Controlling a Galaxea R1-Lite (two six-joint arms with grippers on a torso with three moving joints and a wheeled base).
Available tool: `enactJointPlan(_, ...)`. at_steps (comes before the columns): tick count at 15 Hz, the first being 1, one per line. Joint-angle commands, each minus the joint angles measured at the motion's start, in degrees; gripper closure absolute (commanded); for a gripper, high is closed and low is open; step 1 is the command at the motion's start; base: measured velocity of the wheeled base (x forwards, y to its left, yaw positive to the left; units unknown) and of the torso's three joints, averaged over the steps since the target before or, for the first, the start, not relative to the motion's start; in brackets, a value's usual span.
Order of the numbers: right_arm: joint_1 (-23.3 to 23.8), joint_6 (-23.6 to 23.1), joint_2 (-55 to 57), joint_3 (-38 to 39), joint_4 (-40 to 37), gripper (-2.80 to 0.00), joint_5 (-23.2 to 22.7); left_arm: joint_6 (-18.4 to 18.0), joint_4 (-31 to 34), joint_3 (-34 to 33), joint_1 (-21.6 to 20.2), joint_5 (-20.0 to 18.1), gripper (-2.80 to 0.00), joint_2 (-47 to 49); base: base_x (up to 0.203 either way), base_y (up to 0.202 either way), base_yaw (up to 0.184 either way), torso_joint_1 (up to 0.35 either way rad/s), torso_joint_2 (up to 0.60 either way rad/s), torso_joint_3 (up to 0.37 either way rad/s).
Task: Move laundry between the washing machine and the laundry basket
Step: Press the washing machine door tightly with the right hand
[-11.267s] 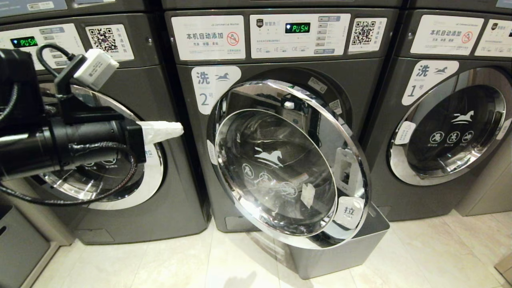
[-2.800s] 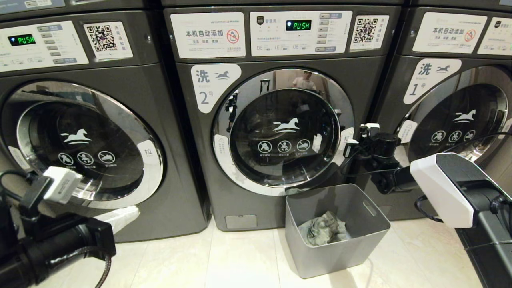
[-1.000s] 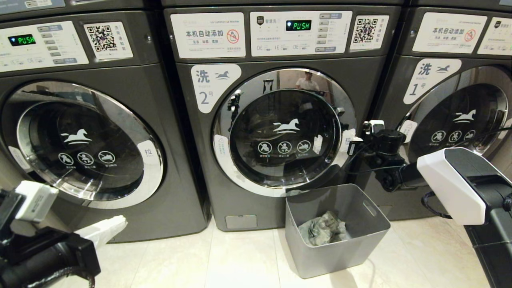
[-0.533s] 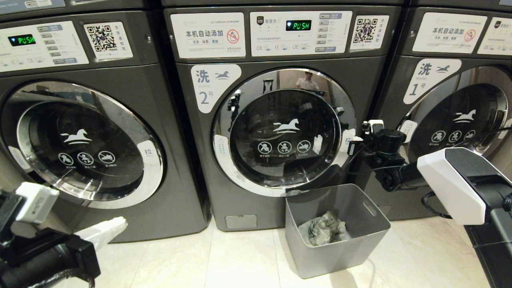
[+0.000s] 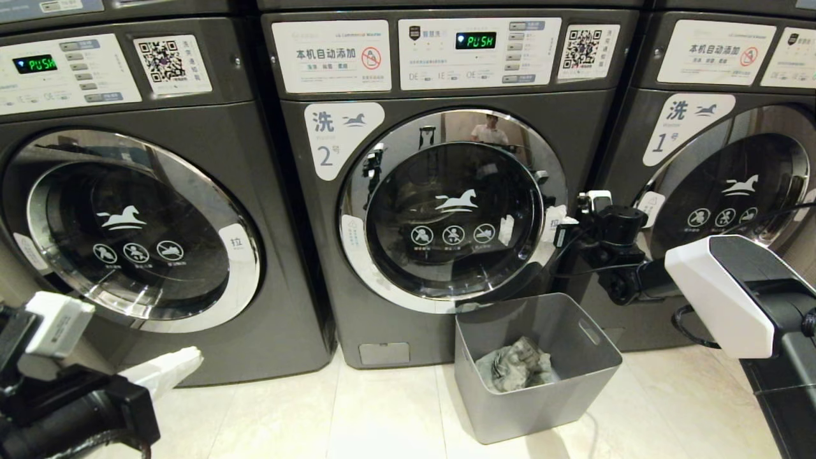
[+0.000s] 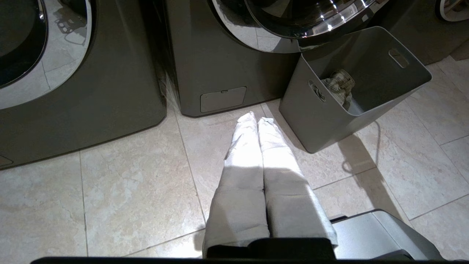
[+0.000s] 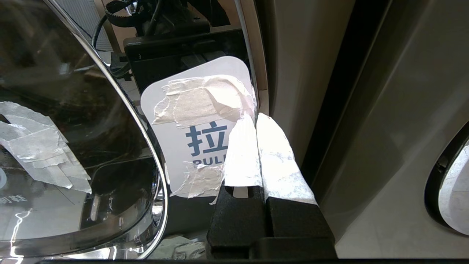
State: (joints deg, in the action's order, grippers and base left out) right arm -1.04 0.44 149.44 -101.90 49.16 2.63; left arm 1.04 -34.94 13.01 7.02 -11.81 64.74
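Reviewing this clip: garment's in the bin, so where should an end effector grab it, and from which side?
From straight above, through the bin's open top: its walls close every side. Pinch the garment's highest crumpled fold, a raised ridge that fingers can close on.

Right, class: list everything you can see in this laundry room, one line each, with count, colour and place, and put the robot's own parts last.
washing machine: one, dark grey, marked 2, centre, door shut.
other washers: two, dark grey, one on each side; the right-hand one is marked 1.
laundry basket: one, light grey, on the floor in front of machine 2, towards its right.
laundry: one crumpled grey-green garment, inside the basket.
pull label: one, white with blue print, partly taped over, at the door's right edge.
floor: pale beige tiles.
left tool: white-wrapped, shut, low over the floor, left of the basket.
right tool: white-wrapped, shut, tips at the pull label.
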Motion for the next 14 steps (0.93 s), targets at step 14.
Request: enactJointPlan(14, -0.09, -0.17, 1.72, -3.04, 0.29, 0.00, -1.75, -0.42, -0.22, -1.80, 0.01, -0.05, 0.00, -1.73, 0.040, 0.000, 0.000, 0.001, 0.00, 0.001)
